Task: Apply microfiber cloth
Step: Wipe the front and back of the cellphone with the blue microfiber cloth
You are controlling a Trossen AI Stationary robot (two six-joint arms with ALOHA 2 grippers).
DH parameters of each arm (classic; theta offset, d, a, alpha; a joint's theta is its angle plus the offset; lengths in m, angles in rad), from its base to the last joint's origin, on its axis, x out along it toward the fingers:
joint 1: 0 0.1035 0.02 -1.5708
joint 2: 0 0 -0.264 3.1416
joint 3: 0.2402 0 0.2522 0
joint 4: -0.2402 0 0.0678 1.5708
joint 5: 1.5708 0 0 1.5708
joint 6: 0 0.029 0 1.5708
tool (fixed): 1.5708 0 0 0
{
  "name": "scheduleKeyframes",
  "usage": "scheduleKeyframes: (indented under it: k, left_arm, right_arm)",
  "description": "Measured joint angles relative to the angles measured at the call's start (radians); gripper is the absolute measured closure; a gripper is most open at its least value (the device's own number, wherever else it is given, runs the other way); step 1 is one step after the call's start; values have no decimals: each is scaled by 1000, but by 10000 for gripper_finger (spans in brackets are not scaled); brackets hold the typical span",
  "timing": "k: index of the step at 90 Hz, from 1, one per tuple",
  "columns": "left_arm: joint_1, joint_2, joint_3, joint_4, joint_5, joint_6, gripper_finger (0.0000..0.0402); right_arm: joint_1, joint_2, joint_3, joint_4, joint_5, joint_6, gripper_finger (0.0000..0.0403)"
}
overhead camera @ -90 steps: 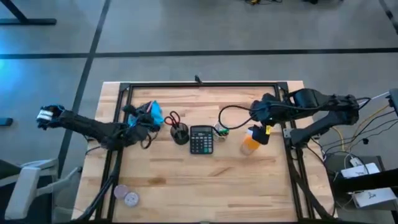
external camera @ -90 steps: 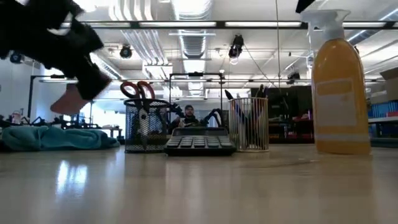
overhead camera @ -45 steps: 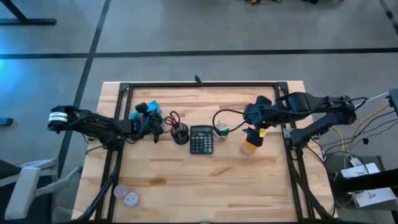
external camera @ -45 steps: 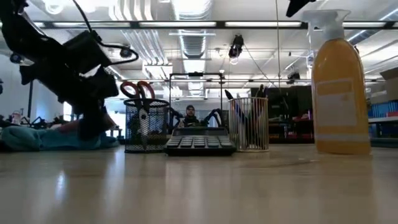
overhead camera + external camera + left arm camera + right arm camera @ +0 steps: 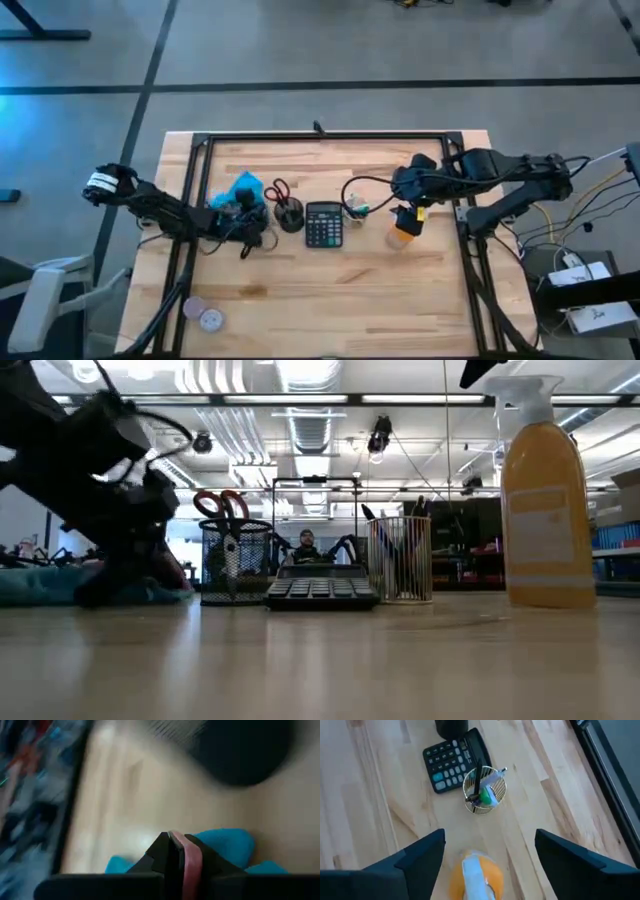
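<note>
Touching L claw [image 5: 243,211]: microfiber cloth [image 5: 243,188]

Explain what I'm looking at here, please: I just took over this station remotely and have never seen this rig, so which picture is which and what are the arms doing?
Two dark robot arms work at a wooden table. The overhead picture shows everything, one looks level across the tabletop, and two come from cameras on the wrists. The left gripper is down on the turquoise microfiber cloth, its fingers closed together over the fabric in its wrist picture. The right gripper hangs open above the orange spray bottle, its fingers wide either side of the nozzle without touching it. Between them stand a mesh cup with scissors, a black calculator and a wire pen cup. Two small round discs lie near the front-left corner.
</note>
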Motion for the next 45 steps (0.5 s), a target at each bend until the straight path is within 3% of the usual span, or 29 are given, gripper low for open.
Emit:
scheduleKeyframes:
  k: [25, 45]
  left_arm:
    - [-348, 29, 91, 40, 69, -140, 389]
    - [-411, 160, 267, 42, 79, -176, 378]
  right_arm:
    - [7, 54, -2, 48, 0, 0, 134]
    - [26, 155, -3, 129, -2, -72, 143]
